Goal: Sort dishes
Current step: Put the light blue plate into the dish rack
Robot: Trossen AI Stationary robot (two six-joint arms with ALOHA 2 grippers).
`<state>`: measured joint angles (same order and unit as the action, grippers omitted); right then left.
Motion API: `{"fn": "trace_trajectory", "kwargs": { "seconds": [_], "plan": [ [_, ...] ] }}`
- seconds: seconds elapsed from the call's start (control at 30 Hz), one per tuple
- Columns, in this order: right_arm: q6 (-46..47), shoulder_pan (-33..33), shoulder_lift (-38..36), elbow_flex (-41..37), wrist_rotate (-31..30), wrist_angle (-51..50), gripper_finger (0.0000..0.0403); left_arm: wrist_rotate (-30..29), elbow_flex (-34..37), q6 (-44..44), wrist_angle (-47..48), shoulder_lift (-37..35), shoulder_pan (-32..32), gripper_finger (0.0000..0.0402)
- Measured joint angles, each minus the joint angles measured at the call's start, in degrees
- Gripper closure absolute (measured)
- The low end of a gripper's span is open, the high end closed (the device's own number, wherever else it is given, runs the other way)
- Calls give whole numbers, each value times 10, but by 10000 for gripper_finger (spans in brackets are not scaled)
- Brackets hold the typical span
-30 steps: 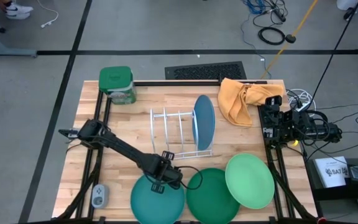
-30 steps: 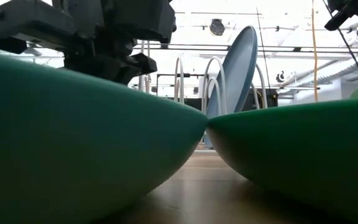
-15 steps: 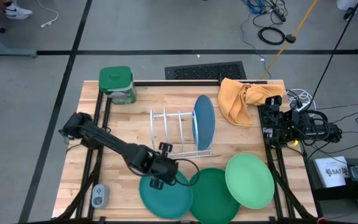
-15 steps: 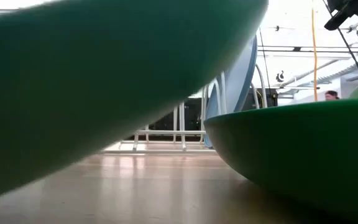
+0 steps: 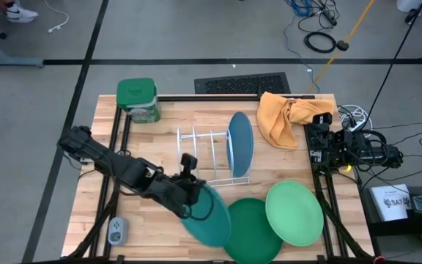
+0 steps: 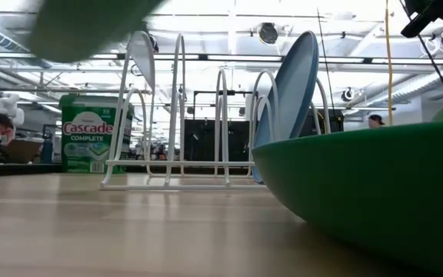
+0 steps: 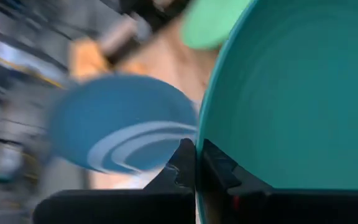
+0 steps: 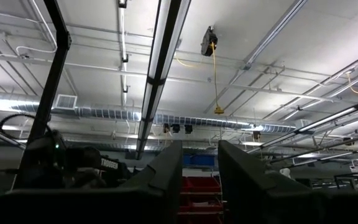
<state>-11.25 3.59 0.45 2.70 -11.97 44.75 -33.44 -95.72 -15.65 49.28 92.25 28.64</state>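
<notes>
a pale wooden table (image 5: 284, 158) stands on a grey floor, and in the low view a ceiling of pipes and lights is seen beyond it, with a person seated at the far left. a white wire rack (image 5: 212, 160) stands near the table's middle, and the blue plate (image 5: 240, 144) is held upright in its right-hand slot. a green lidded tub (image 5: 138, 100) is set at the far left corner and an orange cloth (image 5: 284, 117) at the far right.

the teal plate (image 5: 207, 214) is carried clear of the table, tilted, with its rim pinched between the fingers of the left gripper (image 7: 196, 167), which are closed on its edge in the left wrist view. the plate is held just in front of the rack, to the left of the dark green plate (image 5: 253, 229), which lies flat near the front edge with the light green plate (image 5: 294, 213) overlapping it on the right. the right gripper (image 8: 200, 163) is parked at the table's right edge, pointed up at the ceiling, with a gap seen between its fingers.

the step in hand is judged to be the carrying of the teal plate to a free slot. since only the rim is gripped, the plate could be swung or slipped loose by its own weight. if it is brought in at a slant, a wire could be struck and the rack shoved, or the blue plate knocked.
</notes>
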Motion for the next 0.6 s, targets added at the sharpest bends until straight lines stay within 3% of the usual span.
{"fn": "trace_trajectory", "kwargs": {
  "seconds": [0.23,0.47,0.6],
  "plan": [
    [1,0,0,0,0,0,305,-91,-37,-221,-139,-21,-12,401],
    [1,0,0,0,0,0,305,-86,-111,-441,-216,-22,-21,401],
    [1,0,0,0,0,0,305,-23,-133,-534,-242,-22,-45,401]
  ]
}}
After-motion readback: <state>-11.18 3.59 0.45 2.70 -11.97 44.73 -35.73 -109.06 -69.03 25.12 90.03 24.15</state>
